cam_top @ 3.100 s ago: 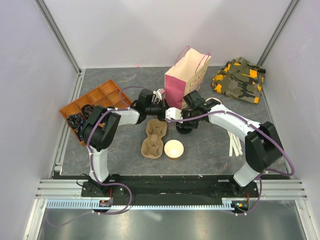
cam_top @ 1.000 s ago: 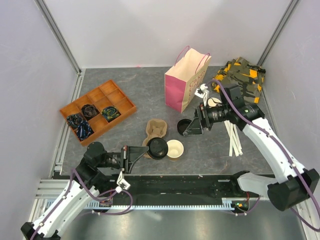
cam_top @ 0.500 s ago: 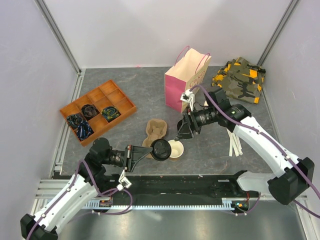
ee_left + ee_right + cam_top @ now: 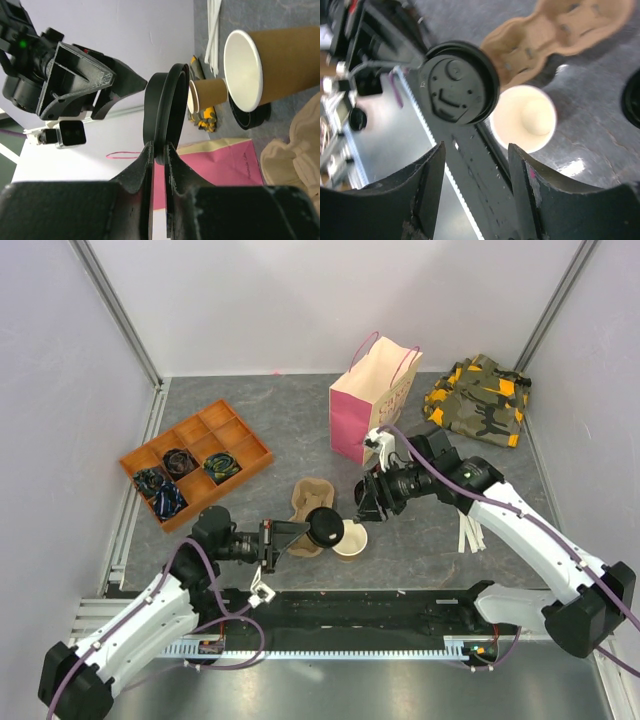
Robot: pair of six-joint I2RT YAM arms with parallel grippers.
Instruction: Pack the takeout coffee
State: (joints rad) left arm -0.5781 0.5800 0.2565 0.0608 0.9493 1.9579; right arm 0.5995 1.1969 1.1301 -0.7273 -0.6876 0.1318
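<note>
My left gripper (image 4: 305, 528) is shut on the rim of a round black lid (image 4: 323, 526), held roughly flat just left of a lidless tan cup (image 4: 350, 539) that stands on the table. In the left wrist view the fingertips (image 4: 148, 150) pinch the lid (image 4: 162, 112) with the cup's white mouth (image 4: 243, 67) beyond it. My right gripper (image 4: 363, 507) hovers open just behind the cup, with nothing between its fingers (image 4: 432, 175); its camera sees the lid (image 4: 457, 82) and the cup (image 4: 524, 117) below. The takeout coffee, a cup with its lid on, is out of view.
A tan pulp cup carrier (image 4: 311, 502) lies left of the cup. A pink paper bag (image 4: 372, 405) stands behind, a camouflage cloth (image 4: 478, 398) at back right, white sticks (image 4: 468, 528) at right, an orange compartment tray (image 4: 195, 460) at left. A second lidless cup (image 4: 207, 91) and a loose lid (image 4: 252, 114) lie beyond.
My left gripper has carried the lid up and left, close to the open cup. My right gripper has risen, its fingers narrowing somewhat.
</note>
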